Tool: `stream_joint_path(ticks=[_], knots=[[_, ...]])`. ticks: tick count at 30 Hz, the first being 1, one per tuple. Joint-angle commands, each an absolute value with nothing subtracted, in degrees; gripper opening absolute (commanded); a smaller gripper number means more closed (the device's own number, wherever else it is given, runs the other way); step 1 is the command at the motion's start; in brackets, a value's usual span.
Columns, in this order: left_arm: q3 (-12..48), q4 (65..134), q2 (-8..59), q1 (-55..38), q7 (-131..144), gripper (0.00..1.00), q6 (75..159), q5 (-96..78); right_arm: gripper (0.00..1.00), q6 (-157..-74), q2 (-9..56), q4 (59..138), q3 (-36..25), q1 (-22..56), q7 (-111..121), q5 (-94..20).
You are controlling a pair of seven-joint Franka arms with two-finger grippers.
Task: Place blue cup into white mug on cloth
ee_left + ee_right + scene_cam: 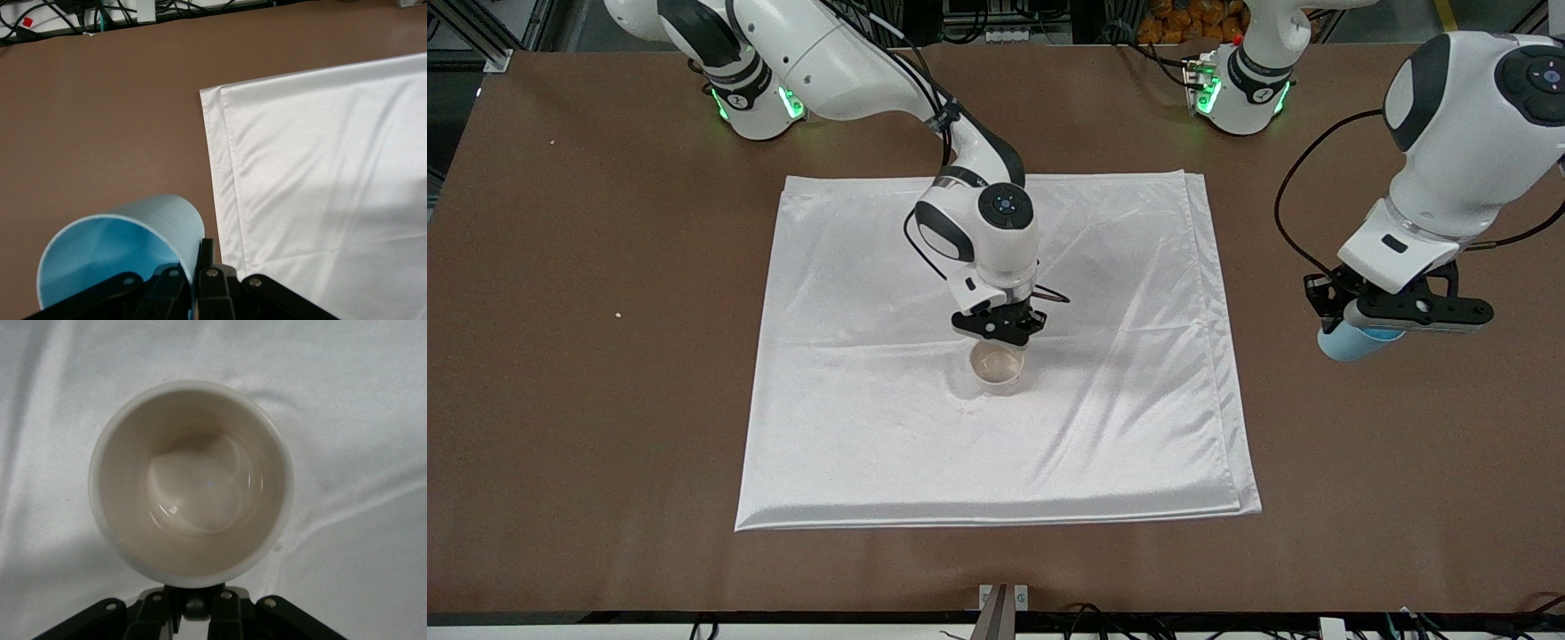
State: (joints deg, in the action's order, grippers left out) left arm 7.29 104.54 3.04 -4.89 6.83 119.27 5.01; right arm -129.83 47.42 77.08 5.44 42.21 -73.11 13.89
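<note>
Left tool point(1392, 320) hung over bare counter point(605, 427) past the cloth's edge at the left arm's end, its arm bent down from the elbow, fingers pinching the one blue cup point(1352, 341) by its rim. Right tool point(1000, 327) reached low over the middle of the single white cloth point(889, 427), its wrist pointing straight down, fingers closed around the handle of the one white mug point(997, 367), which stood upright on that cloth.
</note>
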Motion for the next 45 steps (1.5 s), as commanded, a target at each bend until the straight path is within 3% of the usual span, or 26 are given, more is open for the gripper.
stream_joint_path(ticks=[1,2,12,19,25,35,45], knots=[[9.05,100.99,5.36,-5.10,8.79,0.00,118.04,6.68,0.60,-130.52,48.16,76.99,6.59,41.31,-74.79,14.77],[9.05,100.73,5.54,-5.10,8.96,0.00,117.95,6.68,1.00,-130.52,48.16,76.99,6.68,41.31,-74.79,14.68],[9.40,100.20,6.06,-3.78,12.66,0.00,117.86,8.35,1.00,-128.33,44.48,76.64,6.94,40.08,-74.09,13.62],[14.14,99.76,7.73,-3.96,13.53,0.00,117.86,8.70,1.00,-118.40,37.02,77.08,15.02,32.00,-71.82,13.71],[17.05,97.74,9.84,-4.83,18.09,0.00,117.77,8.79,1.00,-108.82,29.72,77.25,16.96,26.82,-63.65,13.01],[24.34,89.74,20.03,-7.90,36.45,0.00,115.84,15.45,1.00,-105.82,15.13,86.30,17.40,14.34,-39.31,7.22],[26.89,80.60,30.23,-13.53,48.33,0.00,114.61,18.98,1.00,-98.88,9.06,87.10,16.35,3.17,-17.51,5.80]])
